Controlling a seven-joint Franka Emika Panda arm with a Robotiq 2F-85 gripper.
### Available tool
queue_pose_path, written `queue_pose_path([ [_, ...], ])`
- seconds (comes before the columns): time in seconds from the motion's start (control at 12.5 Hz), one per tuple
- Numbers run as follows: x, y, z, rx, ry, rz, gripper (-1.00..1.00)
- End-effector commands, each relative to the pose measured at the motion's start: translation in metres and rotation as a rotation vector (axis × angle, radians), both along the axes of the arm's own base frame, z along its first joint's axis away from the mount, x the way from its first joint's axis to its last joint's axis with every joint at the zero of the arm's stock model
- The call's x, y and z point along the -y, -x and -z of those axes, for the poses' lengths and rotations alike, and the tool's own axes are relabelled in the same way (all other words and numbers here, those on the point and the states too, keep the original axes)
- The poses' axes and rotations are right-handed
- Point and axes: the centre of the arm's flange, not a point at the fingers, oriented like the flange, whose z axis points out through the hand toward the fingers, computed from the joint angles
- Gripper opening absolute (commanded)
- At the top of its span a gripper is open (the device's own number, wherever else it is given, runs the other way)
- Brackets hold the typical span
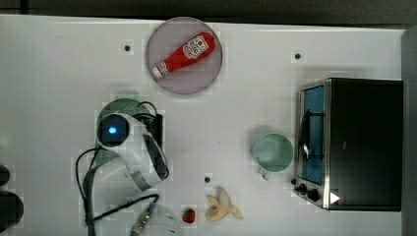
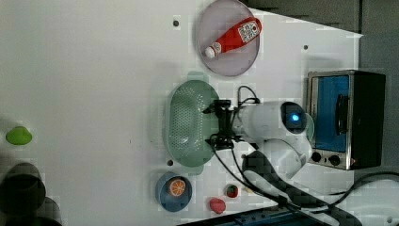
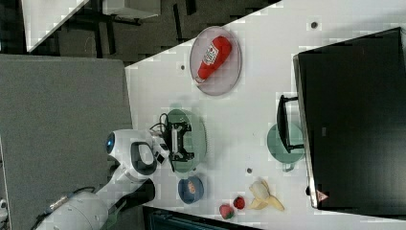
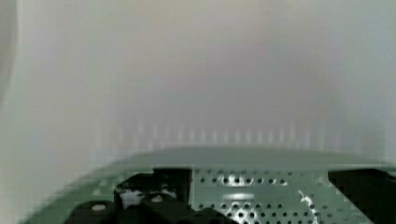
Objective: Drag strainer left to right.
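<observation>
The pale mint-green oblong strainer lies flat on the white table, its holed floor facing up. In the top view the arm covers most of the strainer. My gripper reaches down into the basin at the strainer's side nearest the arm, open, fingers spread wide. In the wrist view the dark fingers stand far apart, with the strainer's dotted floor between them. In the right view the gripper sits over the strainer.
A round plate with a ketchup bottle lies beyond the strainer. A green mug stands before the toaster oven. A banana, a strawberry and a blue bowl with an orange slice sit near the table's edge.
</observation>
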Motion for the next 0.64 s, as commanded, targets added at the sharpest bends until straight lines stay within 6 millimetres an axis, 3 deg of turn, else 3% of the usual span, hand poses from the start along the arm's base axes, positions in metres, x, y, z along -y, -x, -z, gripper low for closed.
queue_pose_path([
  [0.08, 0.053, -0.021, 0.000, 0.009, 0.010, 0.002, 1.00],
  [0.64, 0.133, -0.015, 0.008, 0.013, 0.038, 0.000, 1.00],
])
